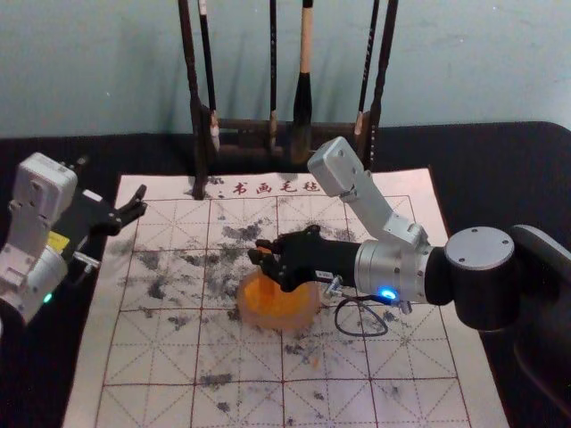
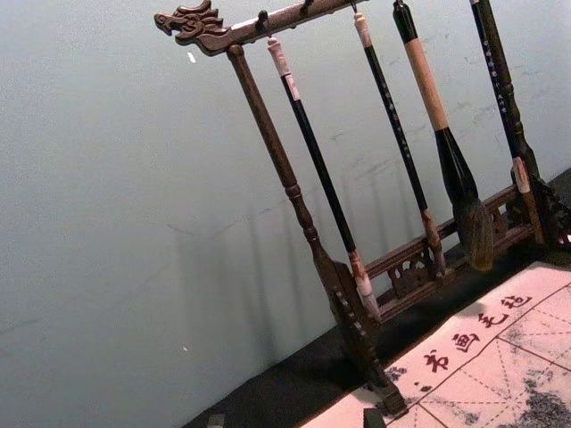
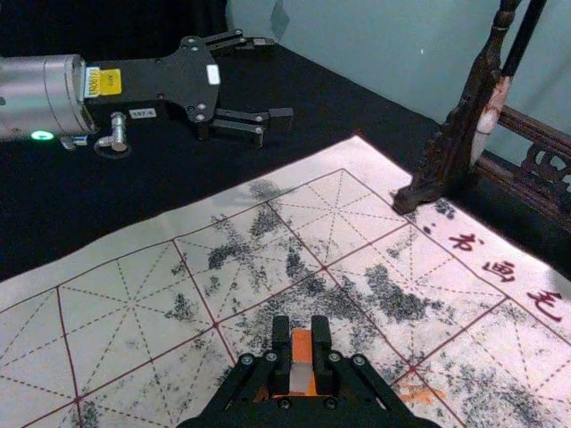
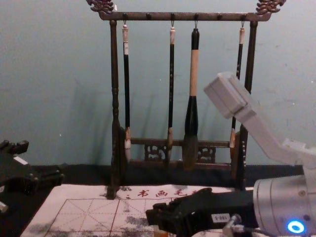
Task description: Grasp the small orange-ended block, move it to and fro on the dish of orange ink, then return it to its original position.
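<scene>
Mat (image 1: 161, 357) lies under the dish (image 1: 308, 318), presumably to guard the table from ink. Rack (image 4: 114, 98) stands beyond the dish, its brushes (image 4: 192, 74) hanging tips down, likely to keep their hairs straight. Left gripper (image 3: 275, 80), to the dish's left and well apart from it, is open and empty; judged idle, parked there to leave working room. Right gripper (image 3: 302, 333) reaches in from the dish's right, closed on the block (image 3: 302, 367), one side each. Block is roughly upright over the dish, presumably so its lower orange end can meet the ink. Contact: cannot tell. Judged step: the to-and-fro pass. Risk: too much downward push could slide the dish or twist the block.
</scene>
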